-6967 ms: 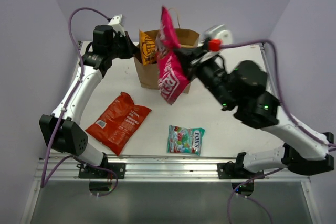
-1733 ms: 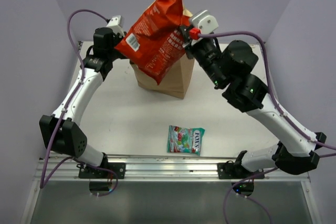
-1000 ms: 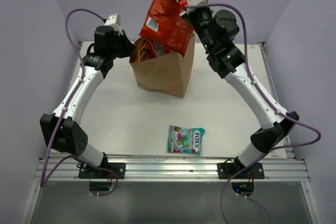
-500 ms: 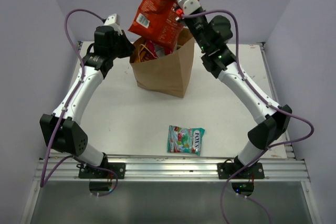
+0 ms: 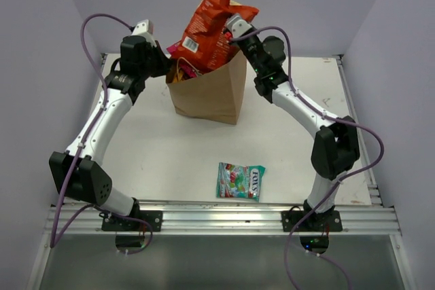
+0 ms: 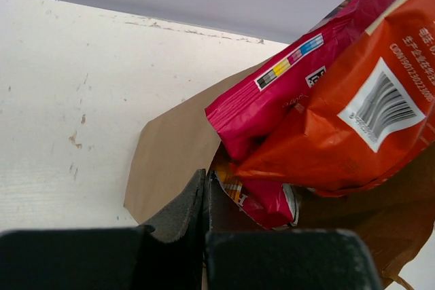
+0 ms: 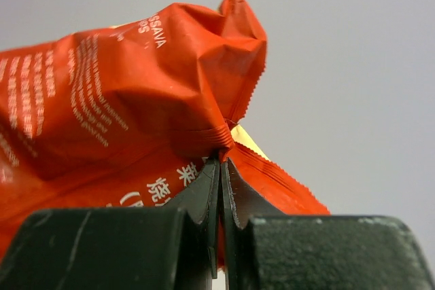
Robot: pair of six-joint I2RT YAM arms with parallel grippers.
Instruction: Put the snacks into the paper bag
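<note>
— What is seen to be changed since half a second ago?

— The chip bag (image 5: 214, 28) has been brought lower. It was held clear above the paper bag (image 5: 211, 93) then; now its lower end is sunk into the open mouth, while its upper half is still seen above the rim. It is kept pinched at its crimped top edge by the closed right gripper (image 7: 222, 162). The paper bag's left rim is still clamped by the left gripper (image 6: 205, 185), whose fingers are pressed shut on the paper. The teal packet (image 5: 240, 181) has not been moved.

— And what is held in the paper bag?

— It is stood upright at the far side of the table (image 5: 163, 147). The magenta bag (image 6: 285, 93) is lodged in it, with a corner left poking out on the left, and the chip bag is laid against it. Further contents cannot be made out. The teal packet is left flat on the table, well apart, near the front edge.
</note>
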